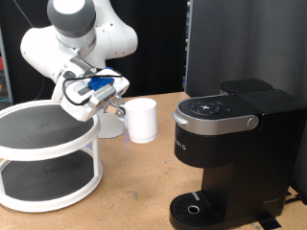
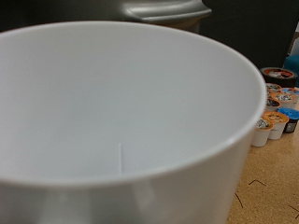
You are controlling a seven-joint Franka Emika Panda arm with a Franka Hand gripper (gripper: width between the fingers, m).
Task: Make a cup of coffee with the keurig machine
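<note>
I see my gripper (image 1: pixel 117 108) clamped on the cup (image 1: pixel 142 120) at its handle side, beside the keurig machine (image 1: pixel 230 153), above the wooden table (image 1: pixel 134 192).

above the table (image 1: pixel 125 182), the mug (image 1: pixel 143 120) is held between the two-tier round shelf (image 1: pixel 48 153) at the exterior view's left and the keurig machine (image 1: pixel 230 144) at its right. the gripper (image 1: pixel 113 107) sits just left of the mug. coffee pods (image 2: pixel 276 117) cluster beyond the mug in the wrist view.
</note>
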